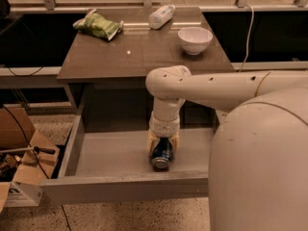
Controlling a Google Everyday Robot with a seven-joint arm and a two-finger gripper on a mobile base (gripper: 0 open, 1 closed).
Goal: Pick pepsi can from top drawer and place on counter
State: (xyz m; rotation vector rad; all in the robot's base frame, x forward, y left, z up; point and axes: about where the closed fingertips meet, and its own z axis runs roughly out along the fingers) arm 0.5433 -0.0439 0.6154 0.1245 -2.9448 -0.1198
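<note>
The pepsi can (161,157) lies on its side on the floor of the open top drawer (125,189), its silver top facing the drawer front. My gripper (162,143) reaches down into the drawer from the right. Its fingers (152,141) are closing around the can's blue body, and the can still rests on the drawer floor. The counter (134,57) is directly above and behind the drawer.
On the counter are a white bowl (195,39) at the right, a green snack bag (97,25) at the back left and a white plastic bottle (161,16) lying at the back. Cardboard boxes (21,167) sit on the floor to the left. My arm crosses the drawer's right side.
</note>
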